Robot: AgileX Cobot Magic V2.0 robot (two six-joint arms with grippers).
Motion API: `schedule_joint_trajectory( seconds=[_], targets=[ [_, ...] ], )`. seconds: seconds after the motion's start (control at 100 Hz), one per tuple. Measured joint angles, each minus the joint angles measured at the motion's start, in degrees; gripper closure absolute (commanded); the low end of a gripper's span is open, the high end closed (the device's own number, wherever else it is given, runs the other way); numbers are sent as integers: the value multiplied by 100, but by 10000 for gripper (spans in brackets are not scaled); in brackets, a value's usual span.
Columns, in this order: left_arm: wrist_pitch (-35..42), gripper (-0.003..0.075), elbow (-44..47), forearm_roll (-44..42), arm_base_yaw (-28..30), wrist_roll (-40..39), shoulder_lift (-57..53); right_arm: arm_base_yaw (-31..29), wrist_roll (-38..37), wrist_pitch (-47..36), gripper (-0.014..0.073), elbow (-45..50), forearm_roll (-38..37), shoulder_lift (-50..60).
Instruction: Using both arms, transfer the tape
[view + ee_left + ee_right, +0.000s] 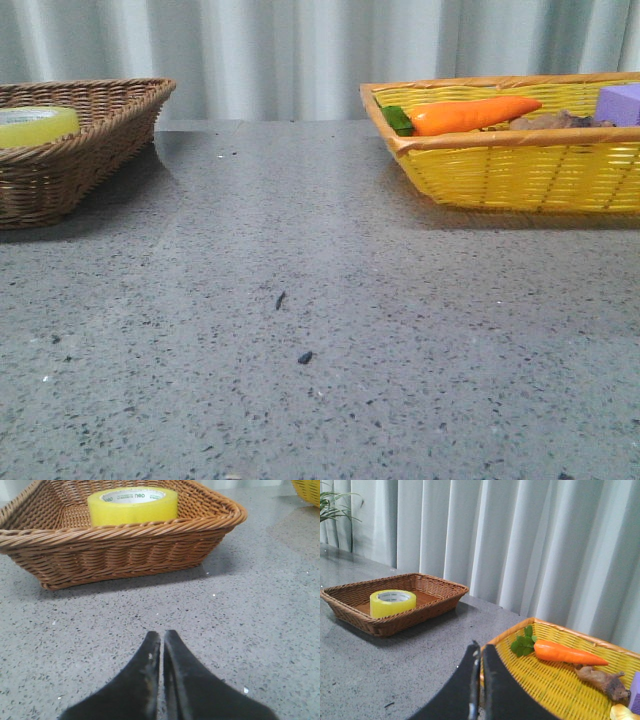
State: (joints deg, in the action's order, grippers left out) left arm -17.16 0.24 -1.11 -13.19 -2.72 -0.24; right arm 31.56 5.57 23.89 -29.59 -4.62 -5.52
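The yellow tape roll [35, 125] lies flat in the brown wicker basket [100, 140] at the far left of the table. It also shows in the left wrist view [133, 505] and in the right wrist view [393, 603], white core up. My left gripper [162, 634] is shut and empty, low over the grey table a little in front of the brown basket [125, 550]. My right gripper [480, 647] is shut and empty, raised near the corner of the yellow basket [560, 680]. Neither gripper shows in the front view.
The yellow wicker basket [520, 170] at the back right holds an orange carrot [470, 115], a purple block [620, 103] and a small brown figure [600, 678]. Pale curtains hang behind the table. Small dark specks [304, 357] lie mid-table.
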Motion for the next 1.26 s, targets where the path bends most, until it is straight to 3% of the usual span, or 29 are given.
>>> schedule_joint_trajectory(
  seconds=[0.18, 0.49, 0.63, 0.82, 1.26],
  targets=[
    [-3, 741, 0, 0, 0, 0, 0, -339, 0, 87, 635, 401, -256, 74],
    [-3, 741, 0, 0, 0, 0, 0, -2354, 0, -919, 635, 2454, 15, 551],
    [-13, 741, 0, 0, 0, 0, 0, -2858, 0, -993, 635, 3031, 170, 606],
    [-12, 741, 0, 0, 0, -4, 0, -3015, 0, -529, 635, 3020, 180, 611],
    [-12, 741, 0, 0, 0, -13, 0, -3015, -3, -530, 635, 3020, 180, 611]
  ],
)
